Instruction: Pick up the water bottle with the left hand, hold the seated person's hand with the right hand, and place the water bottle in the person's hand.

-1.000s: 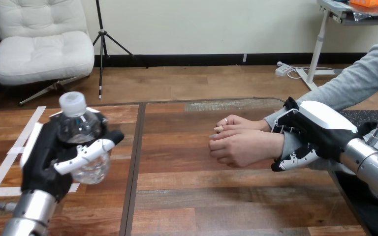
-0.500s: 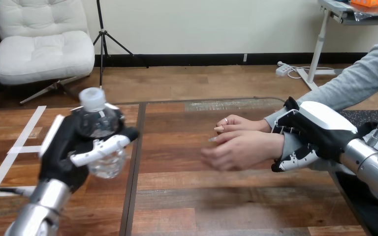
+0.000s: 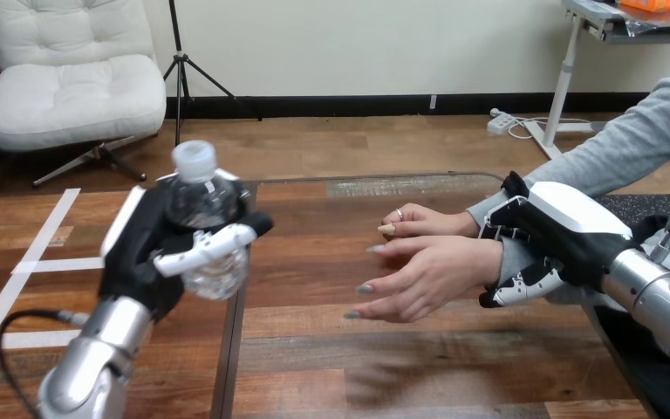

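Observation:
A clear water bottle (image 3: 202, 218) with a white cap is held upright above the table, left of centre, with my left hand (image 3: 153, 249) shut on it. At the right, my right hand (image 3: 545, 236) is curled round the wrist of the person's nearer hand (image 3: 419, 275), whose fingers are spread toward the bottle with the palm turned partly down. The person's other hand (image 3: 423, 220) lies on the table just behind it. A gap of table separates the bottle from the spread fingers.
The wooden table (image 3: 358, 349) has a dark seam (image 3: 235, 297) running front to back under the bottle. White tape strips (image 3: 26, 262) mark its left part. The person's grey sleeve (image 3: 628, 148) comes in from the upper right.
My left hand has carried the bottle rightward toward the person. The person's nearer hand has opened from a loose fist, fingers now spread. My right hand has stayed on the wrist.

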`<state>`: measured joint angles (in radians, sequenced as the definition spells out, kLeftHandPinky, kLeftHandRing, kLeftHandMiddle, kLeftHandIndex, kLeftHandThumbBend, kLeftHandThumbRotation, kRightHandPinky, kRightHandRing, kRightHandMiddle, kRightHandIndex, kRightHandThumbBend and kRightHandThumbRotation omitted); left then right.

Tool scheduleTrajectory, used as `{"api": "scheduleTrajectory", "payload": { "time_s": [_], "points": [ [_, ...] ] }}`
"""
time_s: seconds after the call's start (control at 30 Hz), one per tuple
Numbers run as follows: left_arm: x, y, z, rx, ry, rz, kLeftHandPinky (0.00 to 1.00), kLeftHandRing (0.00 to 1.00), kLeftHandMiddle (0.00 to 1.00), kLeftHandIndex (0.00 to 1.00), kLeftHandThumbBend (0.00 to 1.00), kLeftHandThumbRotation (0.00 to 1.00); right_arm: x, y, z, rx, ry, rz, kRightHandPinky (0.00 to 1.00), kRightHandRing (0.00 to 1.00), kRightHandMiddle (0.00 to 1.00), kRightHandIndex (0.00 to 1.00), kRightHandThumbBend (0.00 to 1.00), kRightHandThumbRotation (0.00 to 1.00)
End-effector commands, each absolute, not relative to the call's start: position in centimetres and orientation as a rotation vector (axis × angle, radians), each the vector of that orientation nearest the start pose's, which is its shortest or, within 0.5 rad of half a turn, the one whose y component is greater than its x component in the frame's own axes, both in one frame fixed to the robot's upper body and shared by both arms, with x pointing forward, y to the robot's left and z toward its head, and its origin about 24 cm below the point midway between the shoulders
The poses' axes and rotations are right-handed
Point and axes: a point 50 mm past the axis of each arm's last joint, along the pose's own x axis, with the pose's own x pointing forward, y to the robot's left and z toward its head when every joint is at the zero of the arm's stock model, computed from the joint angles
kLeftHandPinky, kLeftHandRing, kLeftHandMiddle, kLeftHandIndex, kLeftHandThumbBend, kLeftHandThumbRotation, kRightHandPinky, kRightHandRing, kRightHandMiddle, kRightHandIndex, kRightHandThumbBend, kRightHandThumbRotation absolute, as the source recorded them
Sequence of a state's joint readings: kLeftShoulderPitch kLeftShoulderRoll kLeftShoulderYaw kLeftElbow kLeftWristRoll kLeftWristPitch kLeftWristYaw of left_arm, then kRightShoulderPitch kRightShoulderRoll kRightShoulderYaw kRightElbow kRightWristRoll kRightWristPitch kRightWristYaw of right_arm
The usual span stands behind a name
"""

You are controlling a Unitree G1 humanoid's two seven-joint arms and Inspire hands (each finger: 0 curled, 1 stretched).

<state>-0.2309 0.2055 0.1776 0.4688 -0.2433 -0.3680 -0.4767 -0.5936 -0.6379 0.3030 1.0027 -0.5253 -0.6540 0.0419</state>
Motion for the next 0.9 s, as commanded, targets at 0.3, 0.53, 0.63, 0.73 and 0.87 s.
{"api": "scheduleTrajectory", "payload": {
  "time_s": [0.3,0.53,0.63,0.73,0.87],
  "points": [
    [32.2,18.0,8.5,-0.051,-0.339,-0.331,0.28,0.32,0.37,0.4,0.64,0.0,33.4,-23.6,8.8,-1.146,-0.235,0.428,0.38,0.4,0.45,0.46,0.79,0.0],
    [32.7,17.3,8.5,-0.074,-0.332,-0.355,0.27,0.31,0.36,0.4,0.63,0.0,33.3,-23.6,8.8,-1.142,-0.244,0.43,0.38,0.4,0.45,0.46,0.79,0.0],
    [32.9,17.1,8.4,-0.085,-0.323,-0.359,0.27,0.31,0.36,0.4,0.63,0.0,33.3,-23.6,8.8,-1.141,-0.245,0.43,0.38,0.4,0.45,0.46,0.79,0.0],
    [33.1,16.9,8.4,-0.089,-0.317,-0.363,0.27,0.31,0.36,0.4,0.63,0.0,33.3,-23.6,8.9,-1.141,-0.25,0.43,0.38,0.4,0.45,0.46,0.79,0.0],
    [33.2,16.5,8.4,-0.084,-0.318,-0.37,0.27,0.31,0.37,0.4,0.63,0.0,33.2,-23.5,8.9,-1.136,-0.257,0.431,0.37,0.4,0.44,0.46,0.79,0.0]
  ]
}}
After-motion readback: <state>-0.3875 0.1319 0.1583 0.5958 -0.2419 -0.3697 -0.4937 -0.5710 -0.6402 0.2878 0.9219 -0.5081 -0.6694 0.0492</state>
